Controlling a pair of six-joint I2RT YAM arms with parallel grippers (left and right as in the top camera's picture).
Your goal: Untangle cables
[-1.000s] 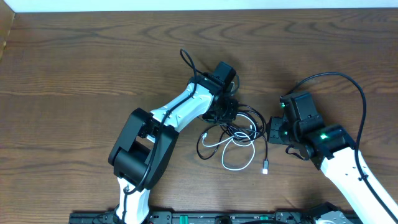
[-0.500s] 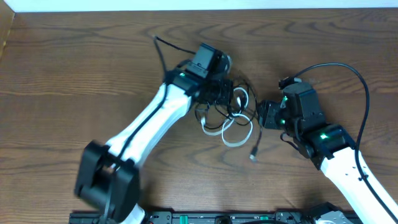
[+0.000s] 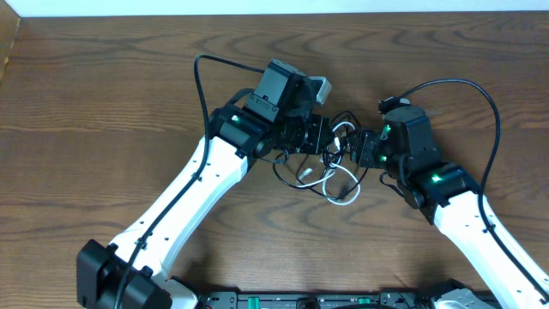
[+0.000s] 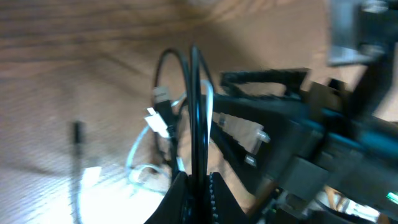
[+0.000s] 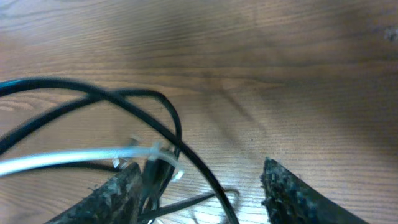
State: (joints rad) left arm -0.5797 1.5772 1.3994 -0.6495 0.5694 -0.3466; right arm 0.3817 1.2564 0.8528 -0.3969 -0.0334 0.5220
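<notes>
The cables [image 3: 333,170] are a tangle of thin black and white strands hanging between my two grippers. My left gripper [image 3: 324,142] is shut on a black cable [image 4: 193,112], which rises as a tall loop from the jaws [image 4: 194,178]. A white cable [image 4: 138,151] and a plug end [image 4: 160,118] dangle behind it. My right gripper [image 3: 357,151] faces the left one at close range. In the right wrist view it [image 5: 202,186] is open, with a black cable [image 5: 155,127] and a white cable [image 5: 62,158] crossing between and beside its fingers [image 5: 118,196].
The brown wooden table [image 3: 103,94] lies under everything. Thick black robot cables [image 3: 199,73] [image 3: 480,94] arch over the left arm and the right arm. A white cable loop [image 3: 345,196] hangs in the air just below the grippers.
My left gripper has drawn the tangle up and to the right, off its earlier spot. The right gripper has moved up and left to meet it, and its jaws stand wider.
</notes>
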